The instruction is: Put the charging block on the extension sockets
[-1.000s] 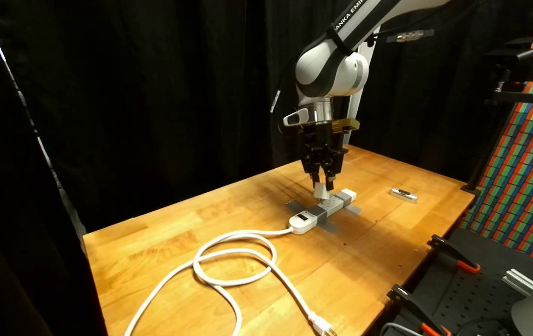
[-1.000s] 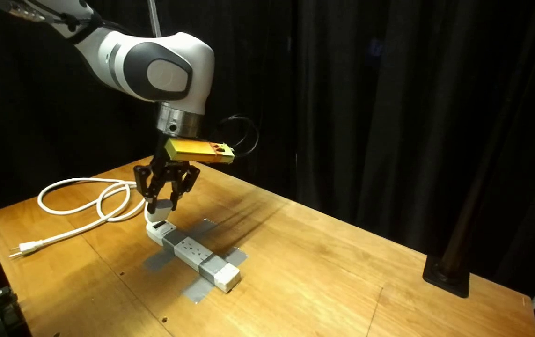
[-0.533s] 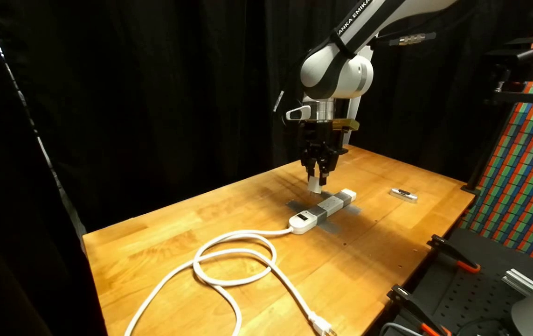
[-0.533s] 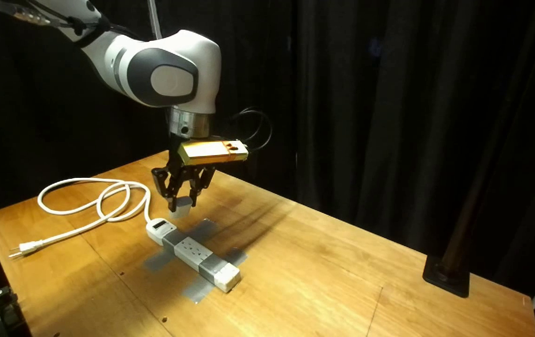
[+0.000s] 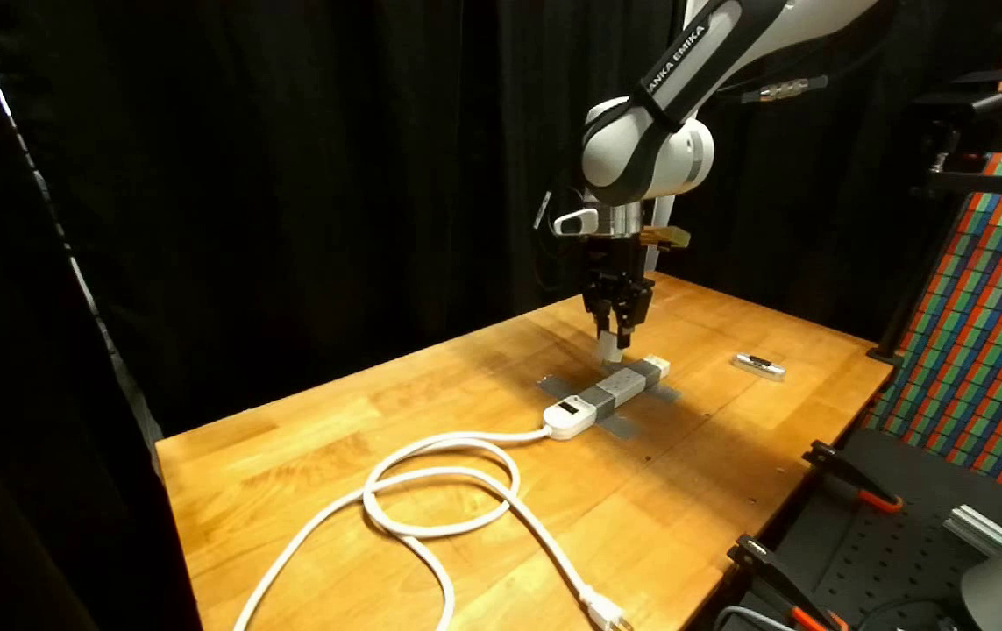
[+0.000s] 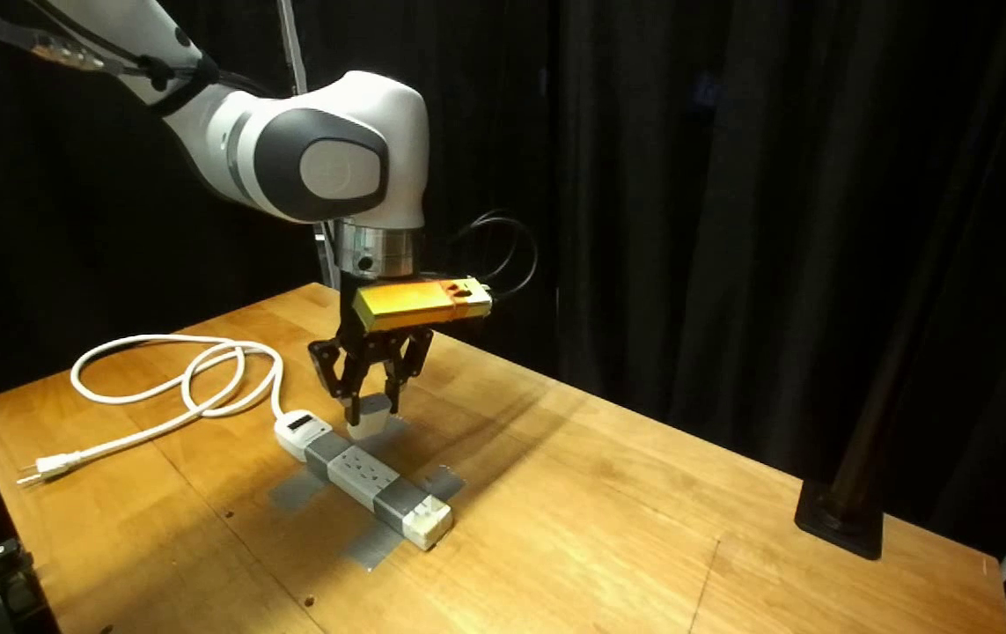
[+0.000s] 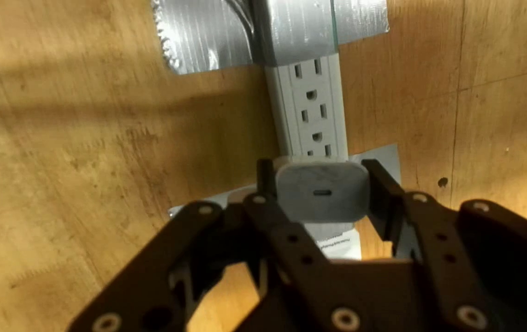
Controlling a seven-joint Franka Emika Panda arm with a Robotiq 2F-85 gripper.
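Note:
The charging block (image 5: 609, 349) is a small white cube-like adapter, seen in both exterior views (image 6: 370, 417). My gripper (image 5: 613, 338) is shut on it, a fingertip on each side, above the table. In the wrist view, the block (image 7: 322, 198) shows its face with a slot, and its prongs are hidden. The extension sockets (image 5: 622, 383) are a white power strip taped to the table; the strip also shows in an exterior view (image 6: 362, 474). In the wrist view, several socket holes (image 7: 314, 110) show beyond the block, which covers part of the strip.
Grey tape (image 7: 300, 27) crosses the strip and sticks to the table. The strip's white coiled cable (image 5: 439, 530) lies on the table with its plug (image 5: 603, 609). A small silver and dark object (image 5: 759, 365) lies further off. Black clamps (image 5: 851, 476) grip the table edge. A black post base (image 6: 839, 519) stands on the table.
My gripper has moved with the block, first up and across, then down. In an exterior view it has shifted right, from over the strip's switch end to beside its tape. The strip has not moved.

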